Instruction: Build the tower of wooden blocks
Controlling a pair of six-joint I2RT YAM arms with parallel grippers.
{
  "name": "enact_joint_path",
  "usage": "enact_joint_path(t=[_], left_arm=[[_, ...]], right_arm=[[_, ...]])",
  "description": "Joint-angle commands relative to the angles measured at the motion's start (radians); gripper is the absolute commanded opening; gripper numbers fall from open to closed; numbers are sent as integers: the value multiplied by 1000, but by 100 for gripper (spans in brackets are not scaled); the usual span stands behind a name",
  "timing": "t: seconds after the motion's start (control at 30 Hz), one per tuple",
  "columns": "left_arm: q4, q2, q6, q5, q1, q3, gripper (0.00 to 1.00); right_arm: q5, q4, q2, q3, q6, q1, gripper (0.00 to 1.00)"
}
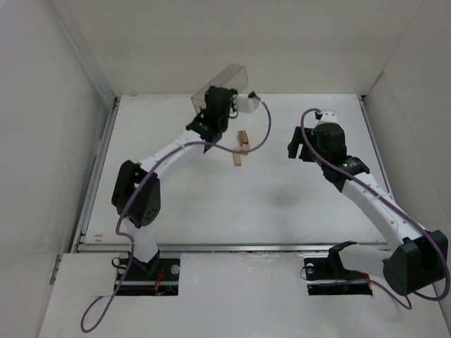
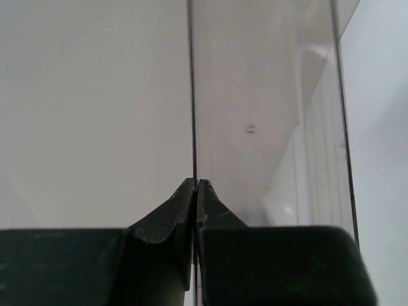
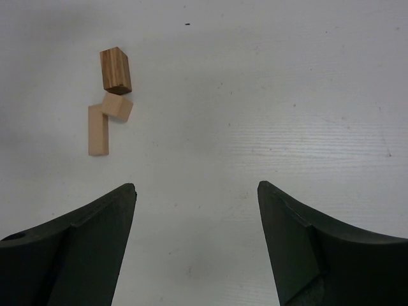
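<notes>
The left jaws were clenched on the thin wall of the clear plastic box (image 2: 261,115), whose edge ran straight up from their tips, with the box itself near the counter's far edge. The right jaws stood released, gaping over bare counter (image 3: 287,95) that stretched ahead and to their right. The pieces for the wood block tower (image 3: 117,106), three small blocks touching one another, lay ahead and left of the right jaws, apart from both tips.
</notes>
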Motion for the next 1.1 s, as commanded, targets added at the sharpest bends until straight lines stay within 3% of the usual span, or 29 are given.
enact_joint_path(t=[0.0,0.07,0.13,0.17,0.3,0.37,0.7,0.87,0.97,1.07], left_arm=[[-654,-9,-575,191,81,258,0],[-750,7,-671,418,136,352,0],[-832,17,-778,559,172,390,0],[-850,27,-806,711,213,390,0],[-858,36,-936,1048,330,369,0],[-795,36,-1007,1116,365,317,0],[-527,119,-1136,1095,407,183,0],[-456,174,-1171,1014,425,159,0],[-326,156,-1216,991,439,87,0],[-321,160,-1216,948,439,114,0]], right_arm=[[-14,50,-19,-3,5,-5,83],[-23,50,-10,-3,5,-5,83],[-32,50,-1,8,5,-5,83],[-32,50,-1,8,5,-5,83],[-41,50,9,17,-5,-5,83],[-41,50,9,26,-5,-5,83],[-72,41,27,35,-5,-5,83],[-72,21,27,45,-5,-5,83],[-72,12,36,45,-5,-5,83],[-72,12,47,45,-5,-5,83]])
